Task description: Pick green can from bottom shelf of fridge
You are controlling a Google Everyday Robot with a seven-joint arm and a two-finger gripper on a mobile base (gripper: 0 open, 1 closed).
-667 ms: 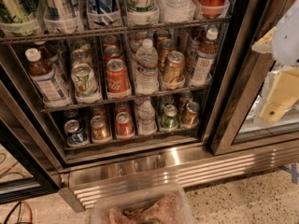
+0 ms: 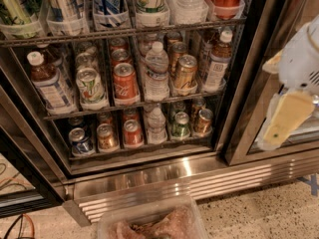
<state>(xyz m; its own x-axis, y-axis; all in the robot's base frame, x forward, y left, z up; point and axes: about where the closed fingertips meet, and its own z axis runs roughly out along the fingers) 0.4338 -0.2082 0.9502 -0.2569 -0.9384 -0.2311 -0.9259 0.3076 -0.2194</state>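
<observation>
The fridge (image 2: 234,103) stands open, black-framed, with wire racks of drinks. The bottom shelf (image 2: 139,151) holds a blue can (image 2: 79,141), a gold can (image 2: 107,137), a red can (image 2: 132,133), a water bottle (image 2: 157,126), the green can (image 2: 181,126) and a gold-brown can (image 2: 203,122). The green can stands upright at the front of its lane, between the water bottle and the gold-brown can. My gripper (image 2: 270,101) hangs at the right, in front of the door frame. It is to the right of the green can and slightly above it, open and empty, with pale yellow fingers (image 2: 286,116).
The rack above holds brown tea bottles (image 2: 47,81), a white can with green leaf marks (image 2: 89,86), red cans and a water bottle. A ribbed stainless base (image 2: 189,180) runs below. A clear plastic tub (image 2: 149,222) sits at the bottom edge. Cables (image 2: 15,228) lie at the bottom left.
My gripper has shifted slightly down and to the left in the view. The cans on the shelves have not moved.
</observation>
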